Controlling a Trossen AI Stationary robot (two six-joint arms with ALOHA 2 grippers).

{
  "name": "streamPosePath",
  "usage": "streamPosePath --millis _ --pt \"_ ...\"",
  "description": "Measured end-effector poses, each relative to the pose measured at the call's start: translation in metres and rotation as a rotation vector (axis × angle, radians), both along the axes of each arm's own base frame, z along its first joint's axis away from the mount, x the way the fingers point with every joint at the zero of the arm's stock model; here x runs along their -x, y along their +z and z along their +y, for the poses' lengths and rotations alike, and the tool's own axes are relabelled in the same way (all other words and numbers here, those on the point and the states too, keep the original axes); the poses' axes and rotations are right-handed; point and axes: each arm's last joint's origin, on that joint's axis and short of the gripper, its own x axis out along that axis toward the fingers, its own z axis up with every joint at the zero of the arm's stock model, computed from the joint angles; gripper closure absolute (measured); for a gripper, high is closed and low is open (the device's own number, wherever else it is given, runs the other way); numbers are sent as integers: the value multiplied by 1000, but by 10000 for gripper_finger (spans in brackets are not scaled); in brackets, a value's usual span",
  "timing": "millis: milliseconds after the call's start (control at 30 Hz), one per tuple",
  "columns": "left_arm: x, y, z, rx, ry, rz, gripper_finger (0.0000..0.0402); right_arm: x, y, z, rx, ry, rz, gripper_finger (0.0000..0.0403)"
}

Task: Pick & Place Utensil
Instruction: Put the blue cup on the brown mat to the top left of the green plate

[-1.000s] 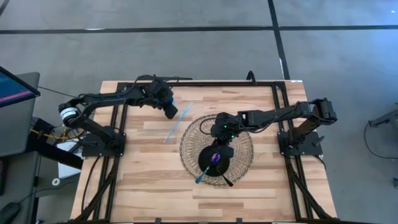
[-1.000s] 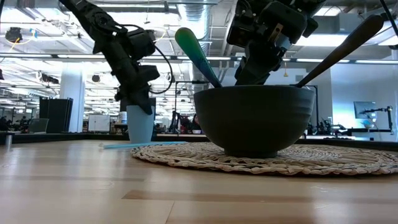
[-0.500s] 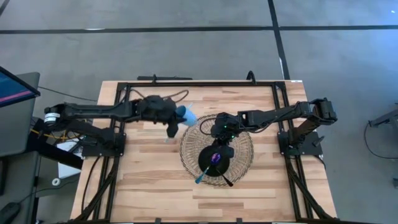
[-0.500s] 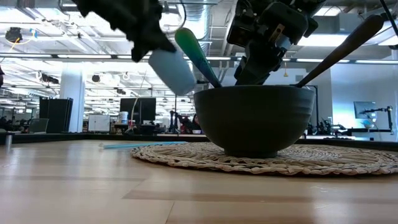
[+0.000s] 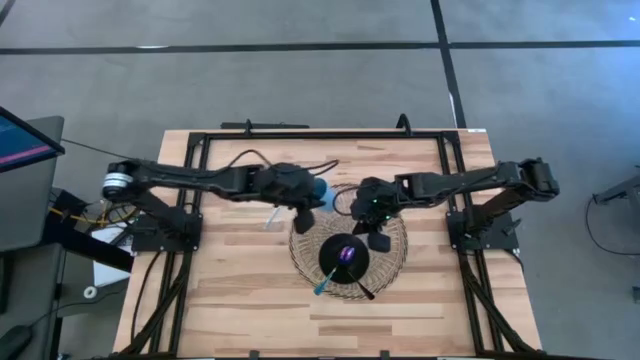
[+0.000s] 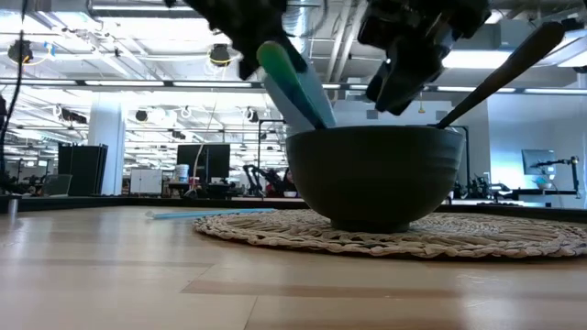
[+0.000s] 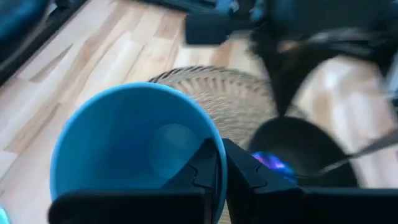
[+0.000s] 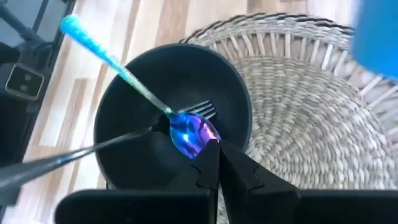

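Left gripper (image 5: 303, 198), pinching the cup (image 5: 317, 188), has carried it from the table's back edge to the mat (image 5: 395, 240). Right gripper (image 5: 376, 222), fingers pressed together and empty, has shifted beside the bowl (image 5: 346, 257); the spoon (image 8: 140, 97) likely goes to the cup.

You see a pale, smooth, striped wood-plank tabletop (image 5: 240, 290) under a round mat of coarse woven straw (image 8: 311, 118). On it sits a matt, dark, smooth-walled bowl (image 6: 376, 174). Inside lies a glossy, iridescent purple-blue metal spoon (image 8: 189, 134) with a rough, glittery turquoise handle. The light-blue cup (image 7: 134, 149) looks like smooth, slightly shiny plastic.
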Motion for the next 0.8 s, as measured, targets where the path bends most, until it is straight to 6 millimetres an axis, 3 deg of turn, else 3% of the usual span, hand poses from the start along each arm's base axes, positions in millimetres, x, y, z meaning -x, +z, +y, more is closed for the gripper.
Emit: streamPosePath --millis 200,433,800 --pt "-30 -34 17 -38 23 122 389 1 3 0 17 22 -20 401" --pt "-47 -68 20 -23 16 232 387 2 3 0 18 22 -14 401" --pt "-48 -73 20 -41 -1 249 354 2 2 0 18 22 -10 401"
